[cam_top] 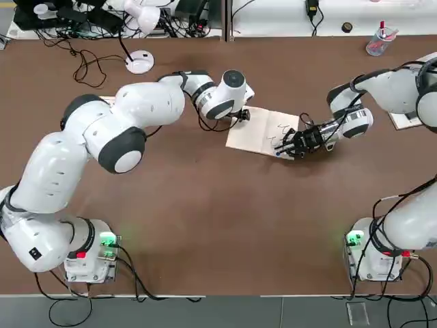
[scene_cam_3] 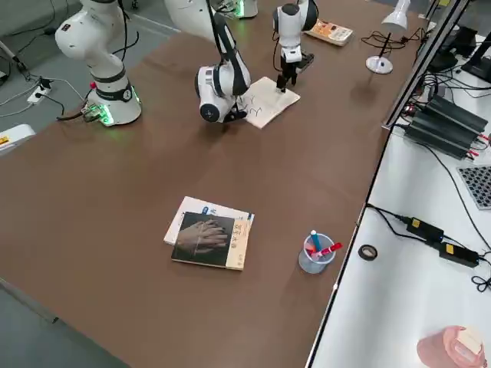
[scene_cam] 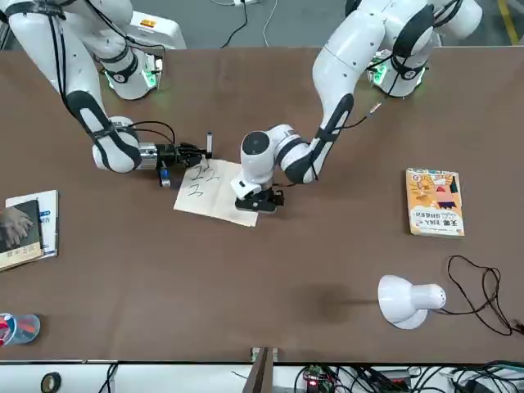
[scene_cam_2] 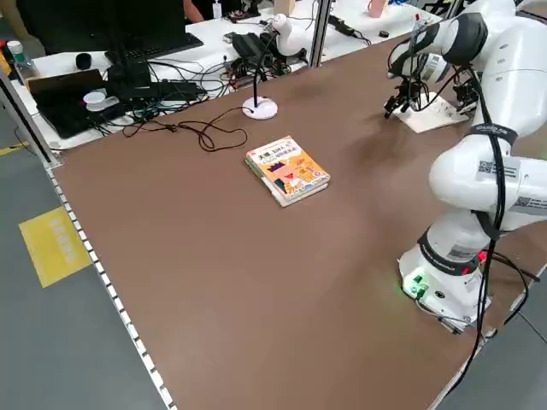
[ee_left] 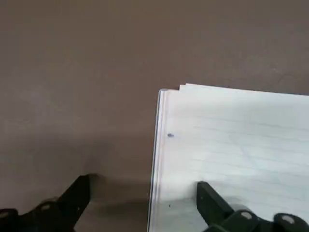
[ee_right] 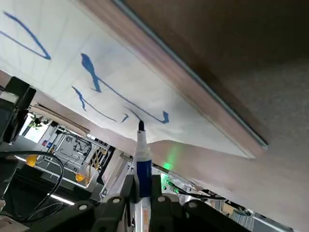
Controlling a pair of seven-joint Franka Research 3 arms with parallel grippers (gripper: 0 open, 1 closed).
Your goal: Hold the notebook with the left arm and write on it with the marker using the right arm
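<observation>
The cream-white notebook [cam_top: 263, 131] lies flat at mid-table with a few handwritten strokes on its page [ee_right: 96, 82]. My left gripper [ee_left: 145, 203] is open and straddles the notebook's edge at one corner: one finger [ee_left: 212, 205] rests on the page, the other [ee_left: 72, 198] over the bare table. From the right, my right gripper [cam_top: 283, 143] reaches in low and is shut on the marker [ee_right: 141, 159]. The marker's dark tip meets the page beside the strokes. In the front view the marker [scene_cam: 209, 145] stands nearly upright over the notebook [scene_cam: 214, 196].
An orange-yellow book [scene_cam: 435, 201] lies beyond the left arm. A white desk lamp [cam_top: 140, 41] and cables sit at the far edge. A dark-covered book [scene_cam_3: 209, 240] and a clear cup of pens [scene_cam_3: 314, 253] lie beyond the right arm.
</observation>
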